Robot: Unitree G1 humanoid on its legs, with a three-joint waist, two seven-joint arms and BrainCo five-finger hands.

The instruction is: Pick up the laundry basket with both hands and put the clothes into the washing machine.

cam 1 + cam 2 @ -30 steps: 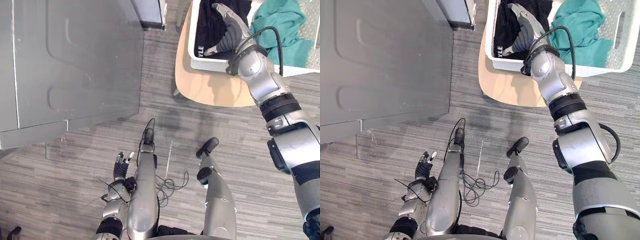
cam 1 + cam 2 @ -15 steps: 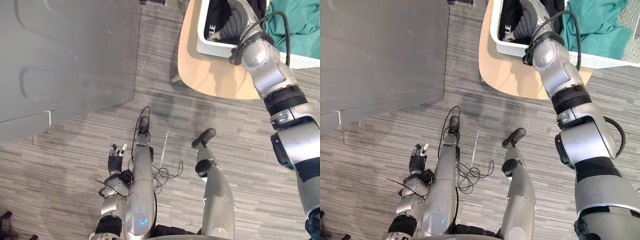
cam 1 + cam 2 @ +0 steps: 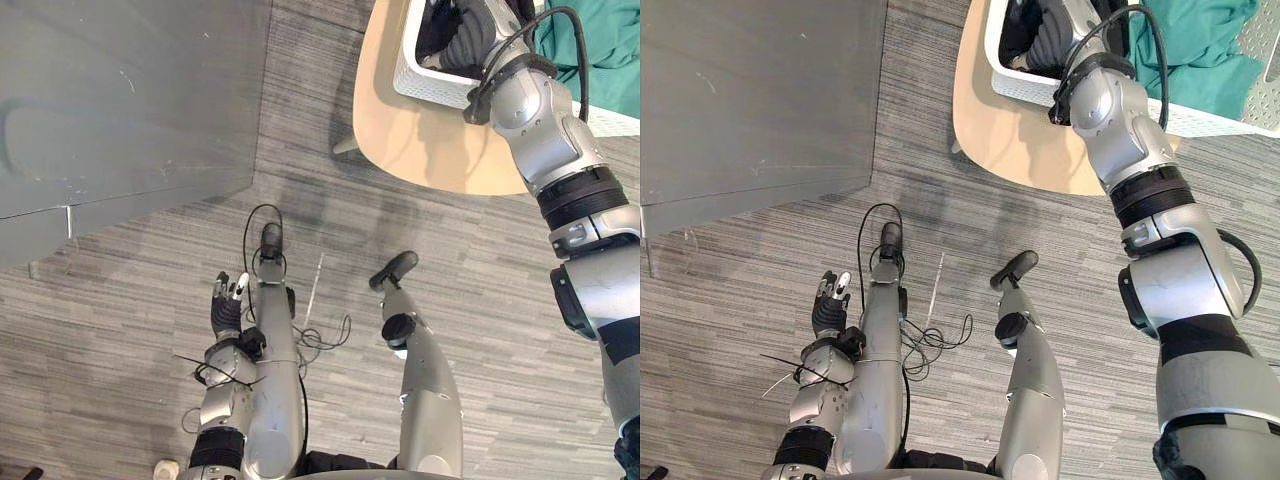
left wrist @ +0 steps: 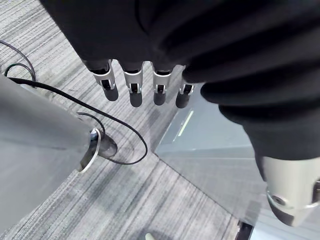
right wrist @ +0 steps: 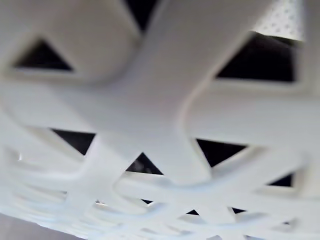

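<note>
I am logging this as the grasp step. Right hand is lying in the white perforated plastic laundry basket on the round light-wood table at 1 o'clock; I cannot tell its grip. Left hand is hanging slack-fingered at 7 o'clock and needs bringing up next.

My laundry basket is white, its wall a lattice of small openings with black showing through the gaps up close. Inside it lie a black garment and a teal-green garment, the black one with white lettering. The table is a pale wood-beige, smooth and unpatterned. The washing machine is a flat mid-grey. The floor is grey too, but streaked with fine lighter and darker lines. My right hand wears a dark ribbed cover, charcoal to black. My left hand has the same black ribbing, and its fingers are silver with dark tips.
</note>
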